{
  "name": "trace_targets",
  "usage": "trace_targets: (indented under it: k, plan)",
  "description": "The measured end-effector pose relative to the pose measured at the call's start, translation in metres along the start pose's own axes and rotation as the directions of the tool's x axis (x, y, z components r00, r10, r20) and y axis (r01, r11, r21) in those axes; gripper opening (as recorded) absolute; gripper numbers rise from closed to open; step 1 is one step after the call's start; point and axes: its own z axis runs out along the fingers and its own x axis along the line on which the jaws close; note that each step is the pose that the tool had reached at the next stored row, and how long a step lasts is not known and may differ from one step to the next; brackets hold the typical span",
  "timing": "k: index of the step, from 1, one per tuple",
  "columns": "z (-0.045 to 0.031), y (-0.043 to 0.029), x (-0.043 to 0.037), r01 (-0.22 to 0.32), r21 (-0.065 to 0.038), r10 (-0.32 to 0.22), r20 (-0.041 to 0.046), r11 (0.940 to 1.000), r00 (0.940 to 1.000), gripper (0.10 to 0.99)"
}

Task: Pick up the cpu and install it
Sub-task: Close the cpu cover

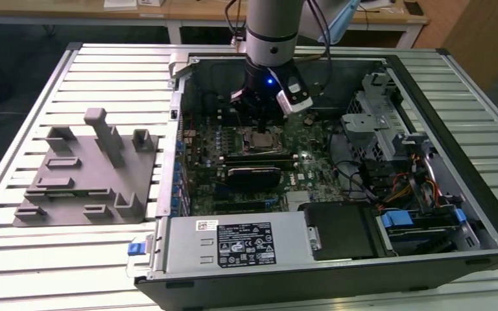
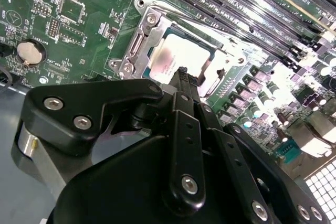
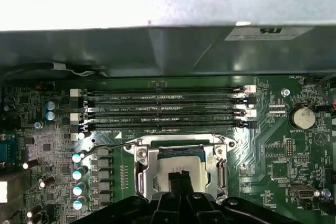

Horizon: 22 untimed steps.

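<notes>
Points straight down, black gripper [image 3: 180, 183] jaws pressed together; just beneath, flat square silvery-topped cpu [image 3: 167, 170] inside shiny steel socket frame [image 3: 142, 174].

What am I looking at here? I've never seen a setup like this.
A robot arm reaches into an open computer case on a slatted table; that picture is from a camera off the arm. The other two come from cameras on its wrist, facing the green motherboard. The shut claw is right at the cpu, a silvery chip lying in its metal socket frame. Nothing is held. A grey fixture stands on the table beside the case.
</notes>
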Motion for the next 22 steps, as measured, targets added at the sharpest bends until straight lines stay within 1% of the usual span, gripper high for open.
trace_targets:
  k: [5,12,19,22]
  plan:
    - [0.0019,-0.0019,0.0013,-0.001,0.000,0.001,0.0001,1.0000,1.0000,0.106]
    - [0.0047,-0.0029,0.0100,0.000,0.000,0.000,0.0001,1.0000,1.0000,0.106]
    - [0.0104,-0.0046,0.0155,0.000,0.000,0.000,0.0001,1.0000,1.0000,0.106]
    - [0.0119,-0.0050,0.0161,0.006,0.000,-0.006,-0.0001,1.0000,1.0000,0.106]
